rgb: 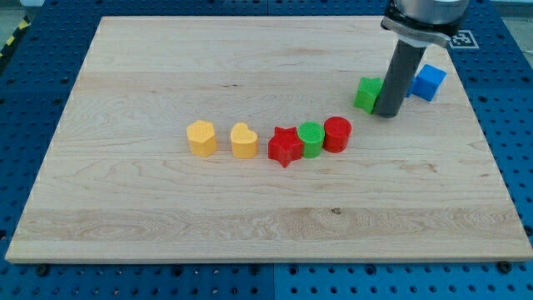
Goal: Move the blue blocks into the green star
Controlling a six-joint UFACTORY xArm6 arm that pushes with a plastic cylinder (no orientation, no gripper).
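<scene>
A pale wooden worktop (166, 67) with visible grain lies on a blue perforated base. A smooth dark rod comes down from the view's top right; my tip (388, 114) rests on the wood. There are no jaws on this arm, only the plain rod.

Just to the tip's left, touching or nearly touching the rod, sits a green block (366, 93), partly hidden, so its shape is unclear; it may be the star. To the rod's right, close beside it, sits a blue cube (430, 82), near the worktop's right edge and top right corner. Part of a second blue block shows behind the rod.

Across the middle runs a loose row of ridged plastic blocks: from the view's left, a yellow block (201, 137) with flat facets, a yellow heart (244, 140), then a red star (285, 147), a green cylinder (311, 138) and a red cylinder (337, 133) pressed together. The worktop's left side and whole bottom strip are bare wood.
</scene>
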